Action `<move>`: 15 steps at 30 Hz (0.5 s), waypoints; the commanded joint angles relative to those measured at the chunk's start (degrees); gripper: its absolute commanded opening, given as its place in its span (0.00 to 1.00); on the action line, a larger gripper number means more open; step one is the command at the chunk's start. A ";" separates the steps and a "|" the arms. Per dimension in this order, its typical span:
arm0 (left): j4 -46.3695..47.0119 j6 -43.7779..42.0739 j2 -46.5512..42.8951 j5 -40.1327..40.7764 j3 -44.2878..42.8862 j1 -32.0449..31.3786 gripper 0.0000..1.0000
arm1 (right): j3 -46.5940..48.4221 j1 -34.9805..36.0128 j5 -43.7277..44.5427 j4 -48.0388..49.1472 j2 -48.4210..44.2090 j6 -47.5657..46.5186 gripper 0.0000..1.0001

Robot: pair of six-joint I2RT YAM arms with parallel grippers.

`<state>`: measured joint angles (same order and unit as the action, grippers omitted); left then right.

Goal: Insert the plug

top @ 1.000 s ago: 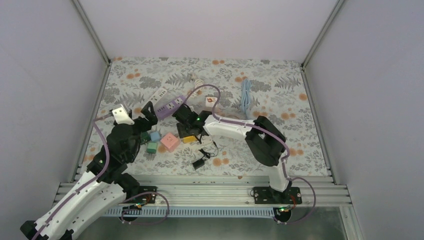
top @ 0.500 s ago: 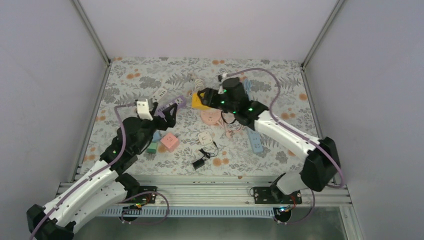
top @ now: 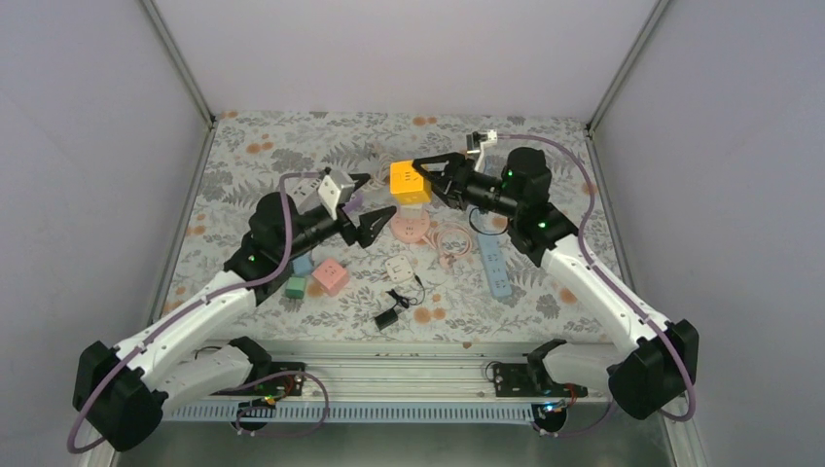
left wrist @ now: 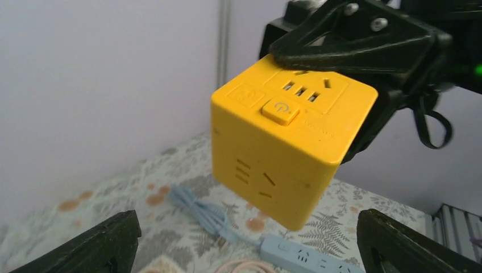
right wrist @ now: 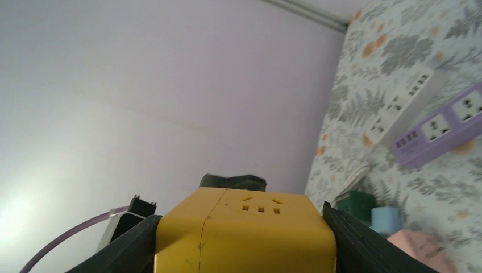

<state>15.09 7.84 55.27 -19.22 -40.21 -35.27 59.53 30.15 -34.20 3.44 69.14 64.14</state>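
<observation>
Above the far middle of the counter (top: 545, 195), the right fingers (top: 438, 160) are clamped on a yellow socket cube (top: 410, 182), one finger on each opposite side, holding it clear of the surface. The left fingers (top: 377, 226) stand wide apart just left of the cube, pointing at it and gripping nothing.

The left wrist view gives the cube's faces best. Its upper face has a raised button (left wrist: 280, 110) stamped with a power symbol and a row of slots beyond it. The fine print beside the button is too blurred to read. The face below has more slots. The right wrist view shows only one slotted face of the cube between its own dark fingers. Farther off it shows a purple power strip (right wrist: 449, 122) and a white power strip (right wrist: 406, 105) lying side by side.

Below the cube lie a pink round socket (top: 409, 229) and a blue power strip (top: 493, 263). A black plug adapter (top: 387, 318) lies near the front edge.
</observation>
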 commanded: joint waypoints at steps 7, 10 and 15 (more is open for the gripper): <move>7.22 -17.28 6.89 -17.20 -7.78 0.60 0.95 | -0.97 -1.94 -18.10 7.29 -5.32 11.49 0.57; 7.79 -17.77 8.05 -21.62 -8.91 1.41 0.95 | -0.94 -1.94 -20.08 6.95 -5.90 11.20 0.58; 4.98 -16.86 10.25 -27.45 -13.17 1.41 0.86 | -1.86 -1.99 -22.66 7.28 -6.65 11.26 0.58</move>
<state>19.62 -7.60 64.23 -41.21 -49.74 -34.46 58.46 27.99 -50.72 9.30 64.49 74.06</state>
